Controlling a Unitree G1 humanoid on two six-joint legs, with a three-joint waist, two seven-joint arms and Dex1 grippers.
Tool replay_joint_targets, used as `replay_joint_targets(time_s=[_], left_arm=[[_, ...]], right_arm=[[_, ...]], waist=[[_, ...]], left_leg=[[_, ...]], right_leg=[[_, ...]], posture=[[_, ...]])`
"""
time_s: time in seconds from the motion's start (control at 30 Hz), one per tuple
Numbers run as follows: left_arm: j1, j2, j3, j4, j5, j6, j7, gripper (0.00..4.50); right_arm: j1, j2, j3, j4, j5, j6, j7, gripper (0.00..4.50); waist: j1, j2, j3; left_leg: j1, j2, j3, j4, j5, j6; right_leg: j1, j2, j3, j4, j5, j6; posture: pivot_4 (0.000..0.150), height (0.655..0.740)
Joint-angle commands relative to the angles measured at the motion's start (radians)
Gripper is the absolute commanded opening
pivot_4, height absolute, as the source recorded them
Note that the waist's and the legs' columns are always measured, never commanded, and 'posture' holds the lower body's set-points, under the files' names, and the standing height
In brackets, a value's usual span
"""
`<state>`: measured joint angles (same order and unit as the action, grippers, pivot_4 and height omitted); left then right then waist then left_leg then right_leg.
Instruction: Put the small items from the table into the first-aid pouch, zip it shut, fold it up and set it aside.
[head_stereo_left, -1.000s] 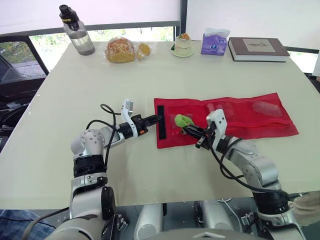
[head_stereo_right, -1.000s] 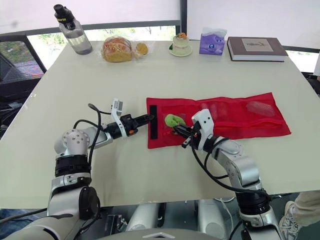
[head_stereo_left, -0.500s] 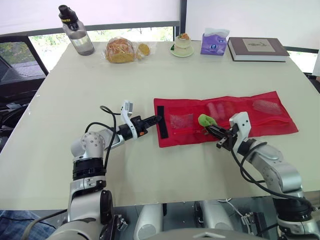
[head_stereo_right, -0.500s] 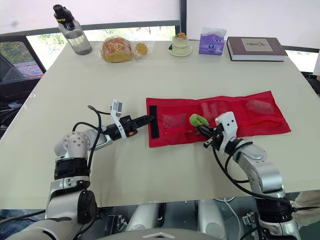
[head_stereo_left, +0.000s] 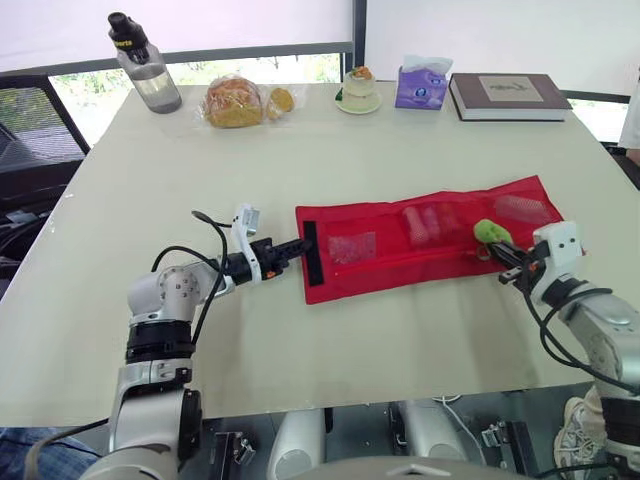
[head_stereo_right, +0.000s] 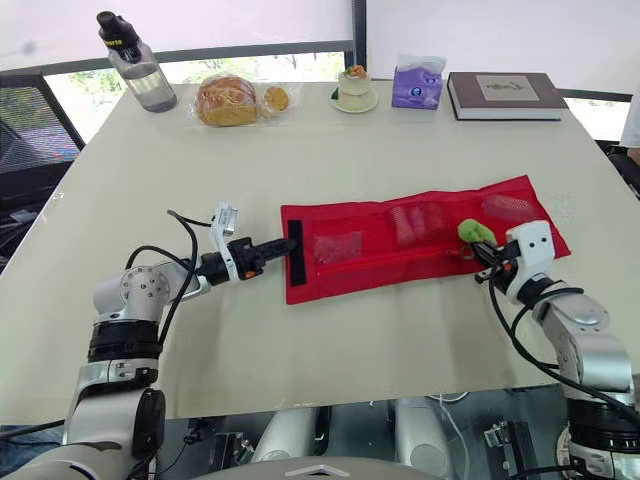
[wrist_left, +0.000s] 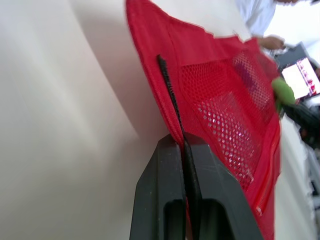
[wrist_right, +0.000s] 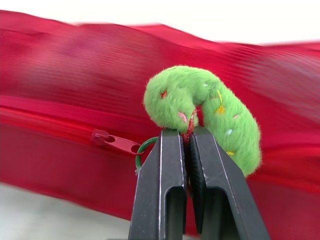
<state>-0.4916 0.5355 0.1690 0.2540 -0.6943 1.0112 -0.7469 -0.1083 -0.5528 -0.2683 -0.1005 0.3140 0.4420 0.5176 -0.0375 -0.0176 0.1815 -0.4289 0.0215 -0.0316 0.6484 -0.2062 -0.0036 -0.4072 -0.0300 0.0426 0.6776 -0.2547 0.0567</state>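
The red first-aid pouch (head_stereo_left: 430, 245) lies flat and unfolded on the table (head_stereo_left: 300, 160), running from the middle toward the right edge. Pale packets (head_stereo_left: 352, 247) show through its mesh pockets. The left pincer (head_stereo_left: 297, 245) is clamped narrow on the pouch's left end, right at the black strip (head_stereo_left: 309, 250). The cloth lifts slightly between its fingers (wrist_left: 165, 170). The right pincer (wrist_right: 187, 132) is closed tight on the fuzzy green zip charm (wrist_right: 200, 107) near the pouch's right end. The charm's green ring (wrist_right: 141, 152) links to the red zip slider (wrist_right: 112, 142).

Nothing lies between the two arms but the pouch itself. Along the far edge, well apart from it, stand a water bottle (head_stereo_left: 145, 65) at the far left corner, a bag of bread (head_stereo_left: 232, 103), a small dessert on a saucer (head_stereo_left: 358, 88), a purple tissue pack (head_stereo_left: 420, 84), and a book (head_stereo_left: 508, 95) toward the far right corner.
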Motion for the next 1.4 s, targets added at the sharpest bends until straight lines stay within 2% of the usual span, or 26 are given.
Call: replay_joint_targets(time_s=[0.03,0.13,0.33,0.6,0.77,0.8,0.83,0.87,0.97,1.0,1.03,1.07,1.1,1.17,1.4], left_arm=[[0.016,0.090,-0.032,0.033,0.088,-0.085,-0.060,0.00],[0.023,0.168,-0.103,0.092,0.192,-0.207,-0.119,0.00],[-0.037,0.225,-0.100,0.232,0.267,-0.351,-0.114,0.00],[-0.068,0.230,-0.102,0.272,0.277,-0.379,-0.118,0.00],[-0.051,0.240,-0.113,0.238,0.285,-0.374,-0.127,0.00],[-0.047,0.241,-0.111,0.233,0.286,-0.372,-0.126,0.00],[-0.042,0.242,-0.108,0.225,0.285,-0.369,-0.125,0.49],[-0.037,0.243,-0.102,0.217,0.285,-0.369,-0.121,0.63],[-0.035,0.250,-0.077,0.207,0.291,-0.378,-0.097,1.86],[-0.034,0.256,-0.069,0.203,0.294,-0.381,-0.092,2.46],[-0.030,0.263,-0.063,0.198,0.298,-0.385,-0.093,2.75],[-0.021,0.273,-0.055,0.185,0.300,-0.397,-0.100,3.24],[-0.014,0.281,-0.046,0.171,0.301,-0.407,-0.105,3.65],[0.007,0.303,-0.032,0.131,0.305,-0.445,-0.123,4.46],[0.053,0.317,0.014,-0.100,0.253,-0.461,-0.195,4.46]], right_arm=[[-0.011,-0.037,-0.088,0.062,-0.059,-0.054,-0.089,0.02],[-0.010,-0.050,-0.117,0.106,-0.092,-0.077,-0.143,0.02],[-0.005,-0.066,-0.145,0.178,-0.155,-0.131,-0.230,0.02],[-0.005,-0.063,-0.139,0.196,-0.157,-0.165,-0.247,0.02],[0.017,-0.047,-0.147,0.129,-0.059,-0.118,-0.169,0.02],[0.021,-0.051,-0.148,0.121,-0.053,-0.111,-0.166,0.71],[0.027,-0.056,-0.152,0.113,-0.045,-0.102,-0.161,1.09],[0.035,-0.060,-0.158,0.103,-0.040,-0.095,-0.158,1.36],[0.082,-0.069,-0.192,0.062,-0.012,-0.068,-0.134,2.86],[0.106,-0.072,-0.204,0.042,0.000,-0.055,-0.124,3.48],[0.131,-0.071,-0.215,0.017,0.012,-0.043,-0.115,3.86],[0.160,-0.067,-0.232,-0.017,0.035,-0.024,-0.105,4.35],[0.186,-0.061,-0.248,-0.048,0.059,-0.006,-0.097,4.50],[0.245,-0.044,-0.281,-0.120,0.127,0.043,-0.070,4.50],[0.337,0.019,-0.343,-0.248,0.357,0.230,-0.055,4.50]], waist=[[-0.003,0.000,0.000],[-0.005,0.000,0.000],[-0.006,0.001,0.000],[-0.005,0.001,0.000],[-0.007,0.001,0.000],[-0.007,0.001,0.000],[-0.008,0.001,0.000],[-0.008,0.001,0.000],[-0.005,0.001,0.000],[-0.005,0.001,0.000],[-0.004,0.001,0.000],[-0.004,0.001,0.000],[-0.006,0.001,0.000],[-0.007,0.001,0.000],[0.004,-0.002,0.000]], left_leg=[[0.000,0.000,0.000,0.000,0.000,0.000],[0.000,0.000,0.001,-0.001,0.000,0.000],[0.008,0.001,0.007,-0.008,0.000,0.000],[0.008,0.001,0.009,-0.008,0.000,0.000],[0.009,0.001,0.009,-0.008,0.000,0.000],[0.009,0.001,0.009,-0.008,0.000,0.000],[0.009,0.001,0.010,-0.009,0.000,0.000],[0.010,0.001,0.010,-0.009,0.000,0.000],[0.012,0.001,0.012,-0.011,0.000,0.000],[0.012,0.001,0.012,-0.011,0.000,0.000],[0.012,0.001,0.012,-0.011,0.000,0.000],[0.012,0.001,0.012,-0.011,0.000,0.000],[0.012,0.001,0.012,-0.011,0.000,0.000],[0.012,0.002,0.013,-0.012,0.000,0.000],[0.012,0.003,0.016,-0.012,0.000,0.000]], right_leg=[[0.000,0.000,0.000,0.000,0.000,0.000],[-0.001,0.000,0.001,0.000,0.000,0.000],[0.000,0.001,0.008,0.000,0.000,0.000],[0.000,0.001,0.010,0.000,0.000,0.000],[0.000,0.001,0.010,0.000,0.000,0.000],[0.000,0.002,0.010,0.000,0.000,0.000],[0.000,0.002,0.011,0.000,0.000,0.000],[0.000,0.002,0.011,0.000,0.000,0.000],[0.000,0.002,0.013,0.000,0.000,0.000],[0.000,0.002,0.013,0.000,0.000,0.001],[0.000,0.002,0.013,0.001,-0.001,0.001],[0.000,0.002,0.013,0.000,-0.001,0.001],[0.000,0.002,0.013,0.000,-0.001,0.002],[0.000,0.002,0.014,0.000,-0.002,0.002],[0.000,0.000,0.015,-0.001,-0.003,0.000]], posture=[[0.150,0.7400],[0.150,0.7400],[0.150,0.7400],[0.150,0.7400],[0.150,0.7400],[0.150,0.7400],[0.150,0.7400],[0.150,0.7400],[0.150,0.7400],[0.150,0.7400],[0.150,0.7400],[0.150,0.7400],[0.150,0.7400],[0.150,0.7400],[0.150,0.7400]])
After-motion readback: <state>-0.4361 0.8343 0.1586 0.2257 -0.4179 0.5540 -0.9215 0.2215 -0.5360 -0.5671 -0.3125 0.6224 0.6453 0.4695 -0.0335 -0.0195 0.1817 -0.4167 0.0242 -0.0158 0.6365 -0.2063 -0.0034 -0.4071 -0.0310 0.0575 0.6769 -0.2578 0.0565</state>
